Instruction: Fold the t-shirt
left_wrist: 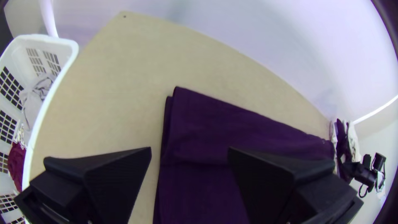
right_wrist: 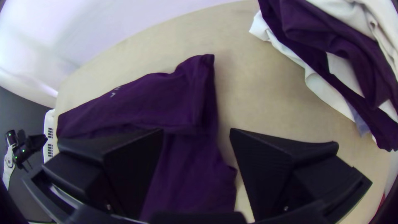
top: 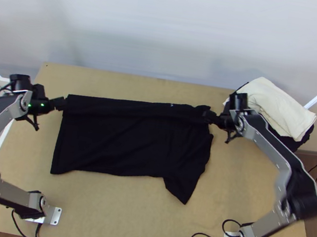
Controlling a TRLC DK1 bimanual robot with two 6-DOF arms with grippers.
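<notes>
On the light wooden table [top: 110, 216], black fabric t-shirt [top: 130, 147]: far strip folded over; gripping one layer could let it slide open.
Splayed black sleeve [top: 183, 184], near right: unsmoothed, it could skew the next fold.
Black left gripper [left_wrist: 190, 150]: spread wide, empty, beside the far left corner.
Black right gripper [right_wrist: 197, 130]: fingers well apart, holding nothing, at the far right end.

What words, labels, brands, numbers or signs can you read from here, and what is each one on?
No text can be read for certain.
T-shirt: small pale print near the far edge of the folded-over strip, too small to read.
Cloth pile: no print that I can make out.
Basket: no label that I can make out.
</notes>
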